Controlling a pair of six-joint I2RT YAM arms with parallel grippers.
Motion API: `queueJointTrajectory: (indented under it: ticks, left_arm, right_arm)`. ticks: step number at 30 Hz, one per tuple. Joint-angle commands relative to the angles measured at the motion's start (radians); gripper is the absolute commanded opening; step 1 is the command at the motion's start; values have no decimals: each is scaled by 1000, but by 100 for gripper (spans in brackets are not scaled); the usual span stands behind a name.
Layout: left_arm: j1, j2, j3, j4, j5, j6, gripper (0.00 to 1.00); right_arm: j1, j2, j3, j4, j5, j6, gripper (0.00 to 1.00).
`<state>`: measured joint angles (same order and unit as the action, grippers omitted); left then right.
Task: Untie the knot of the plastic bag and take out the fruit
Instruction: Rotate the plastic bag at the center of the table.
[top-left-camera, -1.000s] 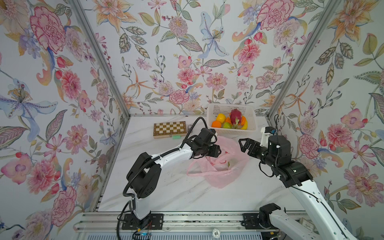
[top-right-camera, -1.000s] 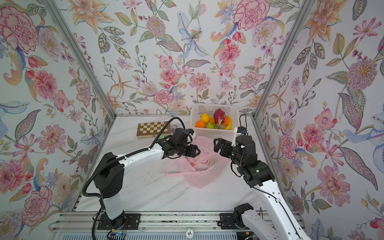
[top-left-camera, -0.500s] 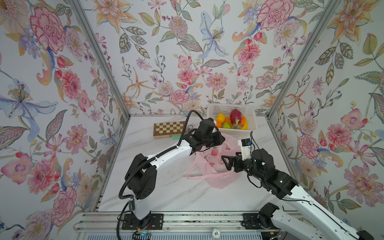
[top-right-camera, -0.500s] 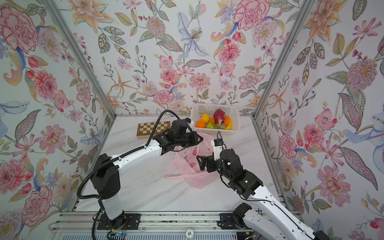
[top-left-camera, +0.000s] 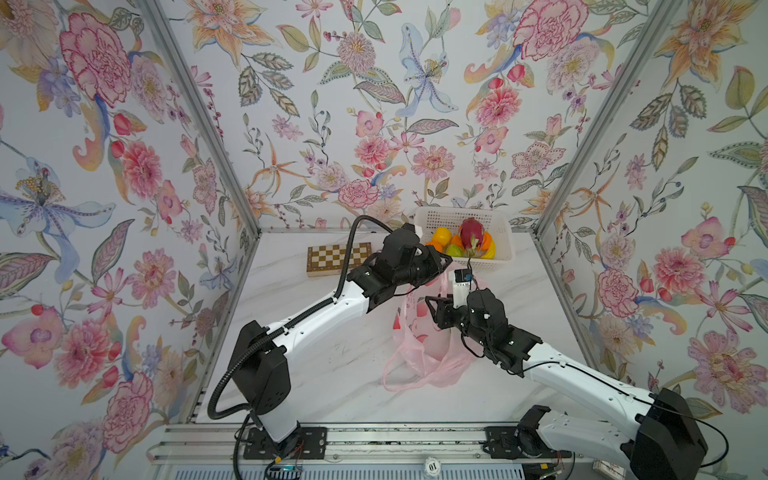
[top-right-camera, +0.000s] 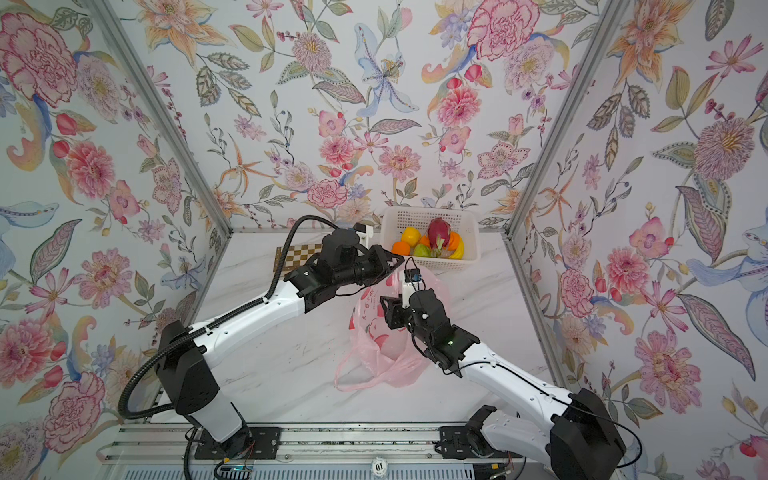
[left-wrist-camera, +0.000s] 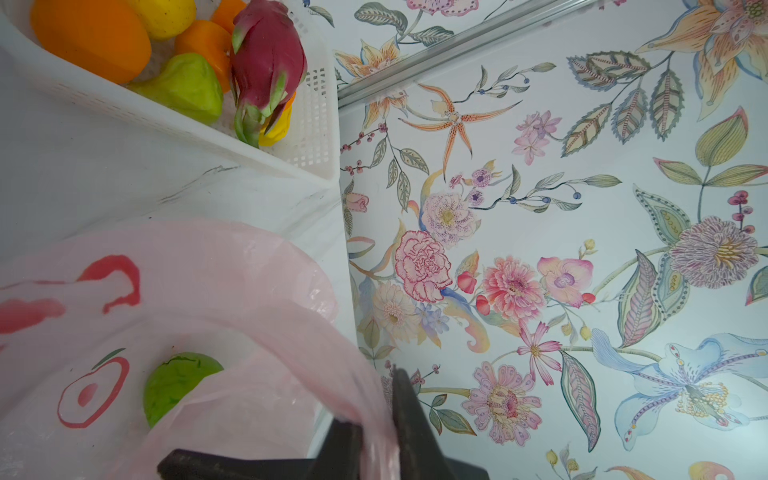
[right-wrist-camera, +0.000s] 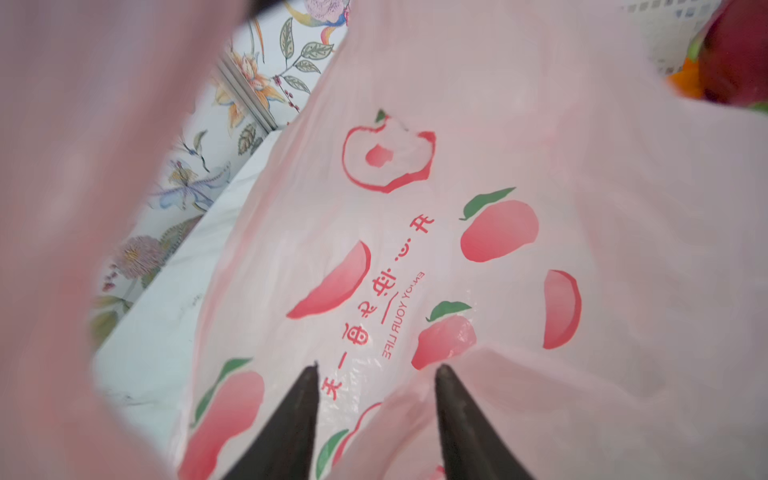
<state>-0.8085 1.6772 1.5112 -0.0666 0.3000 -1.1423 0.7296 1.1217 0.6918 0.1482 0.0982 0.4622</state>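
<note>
Left fingers pinch plastic bag, right fingers spread; marble table, floral walls.

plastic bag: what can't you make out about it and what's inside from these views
- Contents: in the left wrist view one green fruit shows through the plastic bag; folds hide any others.
- Knot: none visible; in both top views the left gripper covers the bag's top.
- Right gripper: in the right wrist view blurred film wraps around it; grip unclear.

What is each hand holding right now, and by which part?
Left hand pinches the plastic bag by a bunched strip at its mouth. Right hand has its fingers apart against the bag, gripping nothing visible.
</note>
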Motion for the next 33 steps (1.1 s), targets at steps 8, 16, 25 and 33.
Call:
queueJointTrajectory:
  ticks: [8,16,25,33]
  left_arm:
    - [-8,-199,-108,-125,-233,175,21]
    - [-74,-253,-197,-6,-234,418,60]
    - [-205,-293,-328,67,-1,1078,57]
    - [-205,-265,-418,28,-32,1305,55]
  right_arm:
    - [-15,-237,41,-233,139,-52,8]
    - [-53,-359,1,-334,191,4,6]
    - [-56,-328,-38,-253,234,154,6]
    - [-66,-261,42,-339,222,213,6]
